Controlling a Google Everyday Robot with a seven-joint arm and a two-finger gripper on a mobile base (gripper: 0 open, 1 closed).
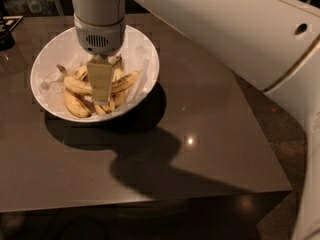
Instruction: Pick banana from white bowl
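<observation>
The white bowl (146,51) sits on the dark counter (210,134), toward the counter's 10 o'clock corner. Several bananas lie in it, bunched in the half of the bowl nearer 6 o'clock.

The banana (76,85) lies across the middle of that pile, on top of the others. Its long axis runs roughly from 9 o'clock to 3 o'clock, with a gentle curve that sags toward 6 o'clock. The dark stem end points up toward 10 o'clock, near the bowl's wall, and the other end points toward 3 o'clock (its middle stretch is hidden behind the hand).

A shorter banana (75,105) lies just below it, at about 7 o'clock in the bowl, touching the bowl's inner slope.

The hand (101,96) hangs straight down from the grey wrist (99,34) over the bowl, its tip still above the bananas and crossing over the banana's middle. Whether it is open or closed I cannot tell, nor whether it grips anything.

The white arm (240,29) stretches away toward 2 o'clock, and its shadow (150,164) falls on the counter at 6 o'clock from the bowl.
</observation>
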